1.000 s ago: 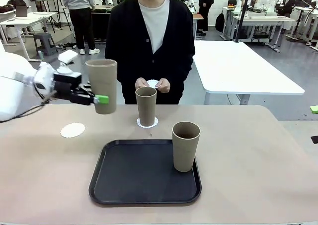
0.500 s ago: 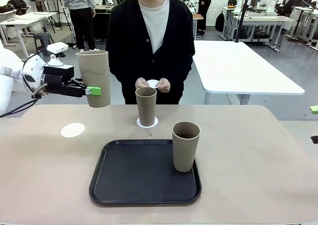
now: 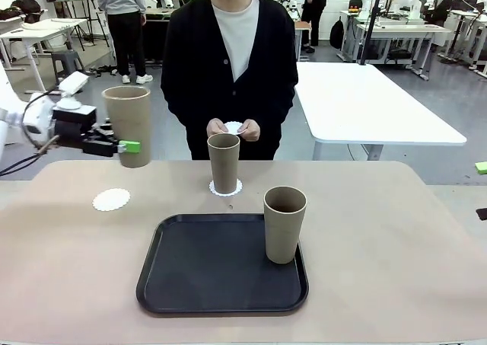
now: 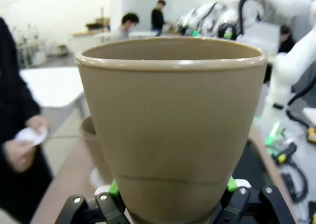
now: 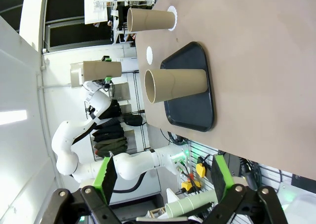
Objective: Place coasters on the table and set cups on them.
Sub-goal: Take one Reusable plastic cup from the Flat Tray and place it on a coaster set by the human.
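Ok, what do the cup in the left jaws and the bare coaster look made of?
Held cup: matte tan, probably moulded plastic or fibre composite; smooth wall, faintly glossy rolled rim. Bare coaster: thin white paper, seemingly; flat with a scalloped edge.

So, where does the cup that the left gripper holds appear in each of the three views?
Front view: held cup, upper left, in the left gripper.
Left wrist view: held cup, centre, very close and large.
Right wrist view: held cup, upper left, small, turned sideways.
Shared landmark: the cup on a coaster, seen in all three views.
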You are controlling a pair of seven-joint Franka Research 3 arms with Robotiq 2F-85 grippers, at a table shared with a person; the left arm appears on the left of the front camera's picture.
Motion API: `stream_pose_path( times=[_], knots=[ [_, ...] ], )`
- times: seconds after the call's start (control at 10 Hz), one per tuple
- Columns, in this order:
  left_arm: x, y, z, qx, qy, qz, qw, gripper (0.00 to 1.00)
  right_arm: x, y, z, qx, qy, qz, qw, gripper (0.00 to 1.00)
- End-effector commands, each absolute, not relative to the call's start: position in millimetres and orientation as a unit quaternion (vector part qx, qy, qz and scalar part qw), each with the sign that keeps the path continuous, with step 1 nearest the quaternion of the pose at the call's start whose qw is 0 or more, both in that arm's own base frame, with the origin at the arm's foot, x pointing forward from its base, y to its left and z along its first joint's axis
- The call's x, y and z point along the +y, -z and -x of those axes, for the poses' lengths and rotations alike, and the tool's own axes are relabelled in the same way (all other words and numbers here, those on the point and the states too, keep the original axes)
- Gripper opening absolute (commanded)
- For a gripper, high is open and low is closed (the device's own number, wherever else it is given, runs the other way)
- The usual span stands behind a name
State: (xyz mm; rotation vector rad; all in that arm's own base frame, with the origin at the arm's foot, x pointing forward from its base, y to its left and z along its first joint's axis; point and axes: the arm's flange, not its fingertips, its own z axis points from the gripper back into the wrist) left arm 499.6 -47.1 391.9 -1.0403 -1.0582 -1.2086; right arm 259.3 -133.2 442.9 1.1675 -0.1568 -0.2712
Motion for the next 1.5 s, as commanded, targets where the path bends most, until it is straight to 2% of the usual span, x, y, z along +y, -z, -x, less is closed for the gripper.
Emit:
stream_pose_path(
  times=[0.0,0.2,0.4,0.8,1.4],
  knots=[
    [7.1,-372.2,-521.3,-0.469,0.522,0.435,0.565,0.82,-132.6,-443.4,-260.3,-0.078,0.122,-0.557,0.818,1.0],
    [59.6,-354.0,-529.0,-0.482,0.489,0.442,0.578,0.82,-132.6,-443.4,-260.3,-0.078,0.122,-0.557,0.818,1.0],
    [86.4,-342.7,-528.8,-0.502,0.484,0.444,0.562,0.82,-132.6,-443.4,-260.3,-0.078,0.122,-0.557,0.818,1.0],
    [69.9,-342.0,-530.6,-0.496,0.506,0.446,0.547,0.82,-132.6,-443.4,-260.3,-0.078,0.122,-0.557,0.818,1.0],
    [75.0,-339.4,-529.7,-0.493,0.491,0.451,0.559,0.82,-132.6,-443.4,-260.3,-0.078,0.122,-0.557,0.818,1.0]
  ],
)
